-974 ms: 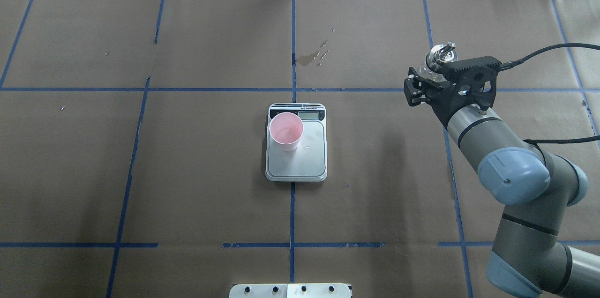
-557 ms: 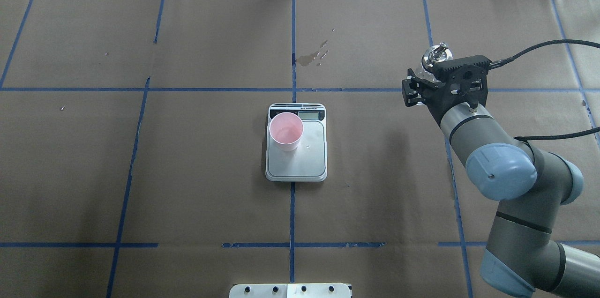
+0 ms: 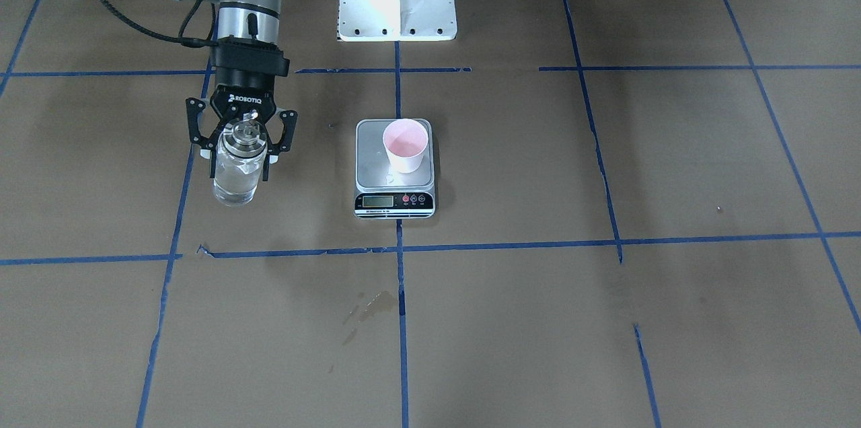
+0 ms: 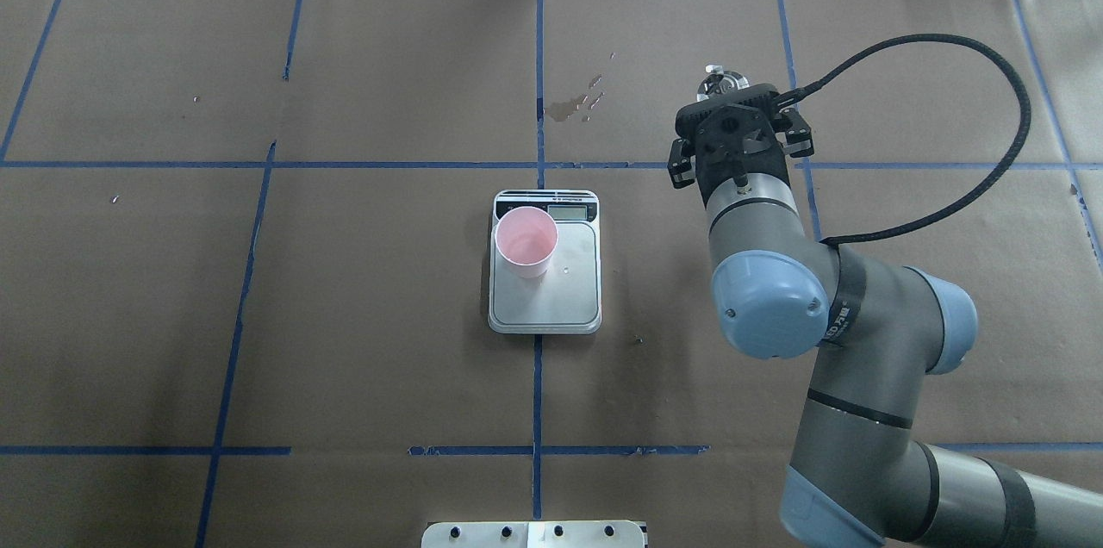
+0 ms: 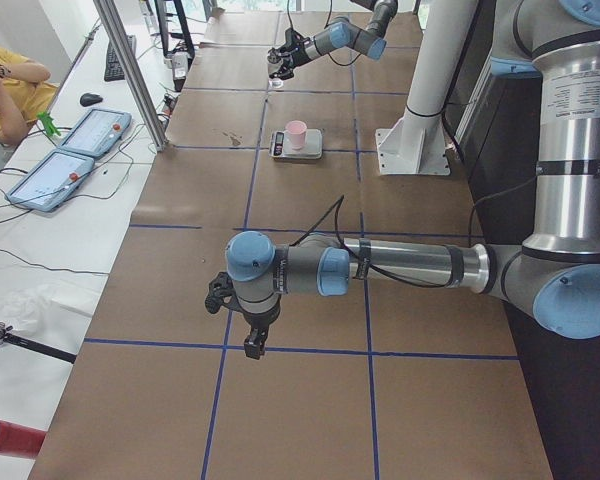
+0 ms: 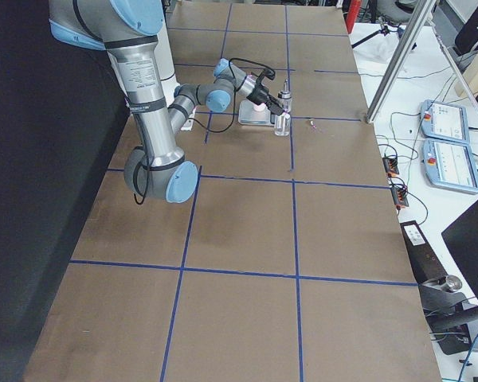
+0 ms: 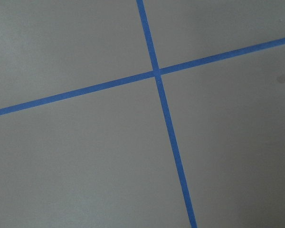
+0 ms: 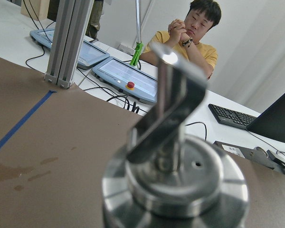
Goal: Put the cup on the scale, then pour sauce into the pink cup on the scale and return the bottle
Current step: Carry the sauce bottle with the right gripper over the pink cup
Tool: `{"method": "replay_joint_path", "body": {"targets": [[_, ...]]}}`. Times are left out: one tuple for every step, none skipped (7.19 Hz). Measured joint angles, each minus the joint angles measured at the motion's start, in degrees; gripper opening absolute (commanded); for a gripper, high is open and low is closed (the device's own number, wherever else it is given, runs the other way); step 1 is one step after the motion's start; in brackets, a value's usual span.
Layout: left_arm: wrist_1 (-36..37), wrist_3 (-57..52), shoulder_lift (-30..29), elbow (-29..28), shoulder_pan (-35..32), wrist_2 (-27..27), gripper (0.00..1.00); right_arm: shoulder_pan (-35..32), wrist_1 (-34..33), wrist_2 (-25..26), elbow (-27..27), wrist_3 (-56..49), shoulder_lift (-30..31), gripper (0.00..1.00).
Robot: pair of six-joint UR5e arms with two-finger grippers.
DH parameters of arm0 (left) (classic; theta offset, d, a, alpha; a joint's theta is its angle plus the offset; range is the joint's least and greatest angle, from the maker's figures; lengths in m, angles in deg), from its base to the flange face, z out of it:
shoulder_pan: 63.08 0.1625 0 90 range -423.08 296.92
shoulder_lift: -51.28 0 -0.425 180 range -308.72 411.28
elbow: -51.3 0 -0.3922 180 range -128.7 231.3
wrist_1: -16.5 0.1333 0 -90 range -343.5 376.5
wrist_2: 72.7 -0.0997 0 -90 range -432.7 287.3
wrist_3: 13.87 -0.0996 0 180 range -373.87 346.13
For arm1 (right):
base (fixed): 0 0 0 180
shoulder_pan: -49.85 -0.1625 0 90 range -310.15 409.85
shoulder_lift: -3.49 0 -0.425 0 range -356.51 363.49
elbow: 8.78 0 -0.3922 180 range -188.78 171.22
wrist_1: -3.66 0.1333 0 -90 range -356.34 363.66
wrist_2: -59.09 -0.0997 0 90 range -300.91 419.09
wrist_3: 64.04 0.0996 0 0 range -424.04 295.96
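In the front-facing view, the right tool [image 3: 241, 160] is closed on the bottle [image 3: 235, 187] just under its collar. The bottle hangs upright with its long axis vertical. The cup [image 3: 405, 144] stands on the scale [image 3: 372, 162], toward the plate's 1 o'clock corner. From the bottle the cup lies at 3 o'clock, well apart, with only bare worktop [image 3: 605, 313] between them.

In the overhead view the same cup sits at about 8 o'clock from the right tool. A dried stain [image 4: 569, 108] marks the paper at 12 o'clock from the scale. We judge the coming move to be a level carry toward the cup before any tilt.

From the left side view, the left tool [image 5: 248, 338] hangs over the worktop far from the scale, so the right arm is much the nearer. We cannot tell whether it is open or closed. The left wrist view shows only paper and crossed blue tape [image 7: 157, 72].

The right wrist view is filled by the bottle's metal spout [image 8: 171, 114], and a person [image 8: 192, 38] sits beyond the worktop.
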Motion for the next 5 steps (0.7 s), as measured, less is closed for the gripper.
{"method": "replay_joint_path", "body": {"targets": [[-0.02,0.0,-0.05,-0.16,0.0,0.0,1.0,1.2,-1.67,1.8,0.06,-3.24,-0.63,0.0],[-0.03,0.02,-0.1,-0.25,0.03,0.0,1.0,2.18,-2.31,3.17,0.15,-6.52,-0.87,0.0],[-0.01,0.04,-0.22,-0.44,0.06,0.0,1.0,3.31,-2.61,4.88,0.62,-8.61,-1.07,0.0],[-0.07,0.02,-0.41,-0.85,0.08,0.0,1.0,4.38,-3.27,6.81,1.89,-9.52,-1.73,0.0],[-0.19,0.01,-0.64,-1.27,0.09,0.0,1.0,5.23,-5.14,8.61,3.8,-9.88,-3.15,0.0]]}}
